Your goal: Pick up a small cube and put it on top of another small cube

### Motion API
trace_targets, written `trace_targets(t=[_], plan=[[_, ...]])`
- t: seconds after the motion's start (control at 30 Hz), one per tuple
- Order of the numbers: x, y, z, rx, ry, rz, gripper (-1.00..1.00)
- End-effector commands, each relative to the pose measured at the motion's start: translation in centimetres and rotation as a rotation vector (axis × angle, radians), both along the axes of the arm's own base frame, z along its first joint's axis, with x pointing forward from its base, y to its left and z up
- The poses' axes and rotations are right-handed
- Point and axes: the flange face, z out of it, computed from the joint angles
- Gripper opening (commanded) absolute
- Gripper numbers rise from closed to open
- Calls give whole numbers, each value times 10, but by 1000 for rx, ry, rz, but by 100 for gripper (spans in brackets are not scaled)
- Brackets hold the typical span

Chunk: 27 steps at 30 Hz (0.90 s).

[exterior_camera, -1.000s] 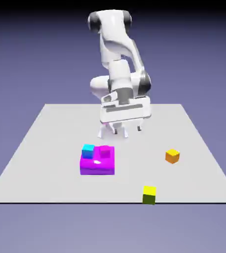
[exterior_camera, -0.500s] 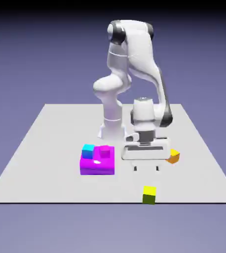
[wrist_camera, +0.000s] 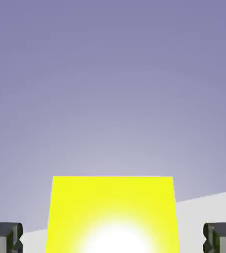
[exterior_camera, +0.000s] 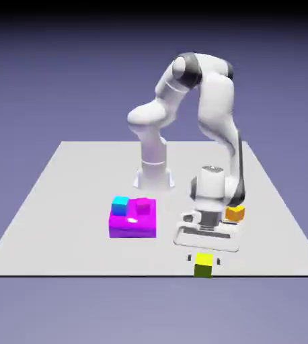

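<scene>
The small yellow cube [exterior_camera: 204, 264] sits close to the table's near edge. My gripper [exterior_camera: 204, 257] hangs directly over it, open, one finger on each side of the cube and neither touching. In the hand view the yellow cube [wrist_camera: 113, 212] fills the lower middle, and both fingertips [wrist_camera: 4, 237] stand well apart from its sides. The small orange cube [exterior_camera: 235, 213] rests on the table behind the hand toward the exterior view's right, partly covered by the arm.
A large magenta block [exterior_camera: 133, 222] lies toward the exterior view's left, carrying a cyan cube [exterior_camera: 120, 203] and a small magenta cube [exterior_camera: 143, 206]. The table's near edge [exterior_camera: 116, 275] runs just past the yellow cube.
The arm has swung from the back of the table forward and down, past the orange cube, until the hand sits over the yellow cube. The jaws stayed wide. No cube moved.
</scene>
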Motion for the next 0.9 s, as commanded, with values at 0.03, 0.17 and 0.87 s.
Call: trace_targets(t=[0.03, 0.17, 0.87], plan=[[0, 0, 0, 0, 0, 0, -100], [-8, 2, 34, -11, -5, 3, -100], [-118, 125, 70, 267, 319, -104, -100]])
